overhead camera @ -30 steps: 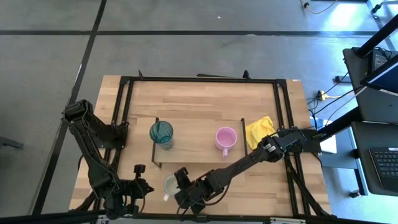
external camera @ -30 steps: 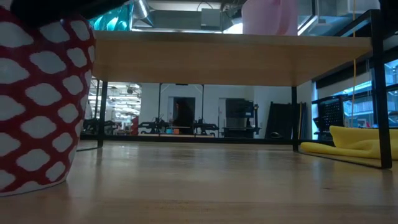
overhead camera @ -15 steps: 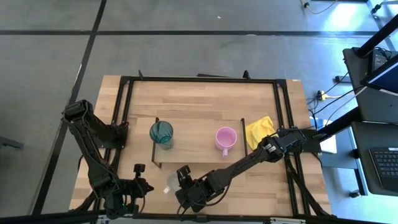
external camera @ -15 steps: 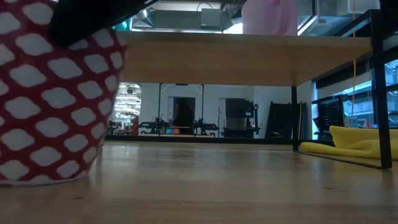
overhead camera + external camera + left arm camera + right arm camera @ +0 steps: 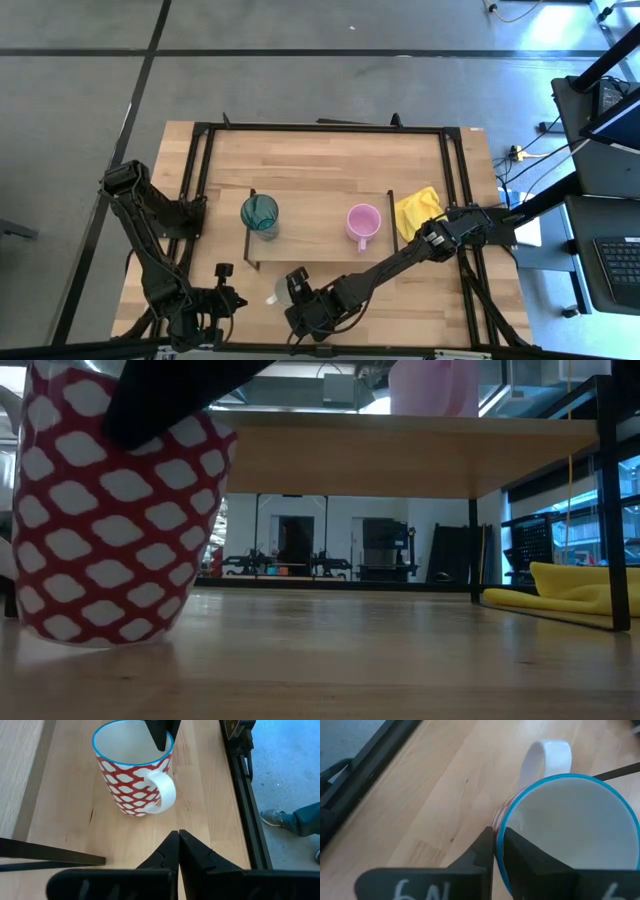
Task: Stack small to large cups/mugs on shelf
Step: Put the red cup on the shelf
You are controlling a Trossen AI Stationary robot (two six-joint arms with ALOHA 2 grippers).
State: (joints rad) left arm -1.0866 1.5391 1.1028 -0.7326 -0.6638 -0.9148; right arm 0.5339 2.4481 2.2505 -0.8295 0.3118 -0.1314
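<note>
While the right hand (image 5: 494, 851) pinches the mug's (image 5: 135, 772) rim, light-wood tabletop (image 5: 400, 660), dim hall beyond, left hand (image 5: 178, 851) closed.

A robotics lab or workshop hall: a light-wood table with a black metal frame (image 5: 330, 150) stands on bare grey concrete floor crossed by dark lines (image 5: 90, 90), with a side desk holding a black keyboard (image 5: 618, 268) and floor cables (image 5: 525, 165).

The table (image 5: 330, 160) is pale, matt wood with visible grain, framed in black metal. The shelf (image 5: 315, 235) at frame centre shows the same light wood. The glossy mug (image 5: 135, 775) looks ceramic, red-and-white patterned. The teal tumbler (image 5: 260, 215) appears translucent. The yellow cloth (image 5: 417, 210) lies soft and rumpled.
</note>
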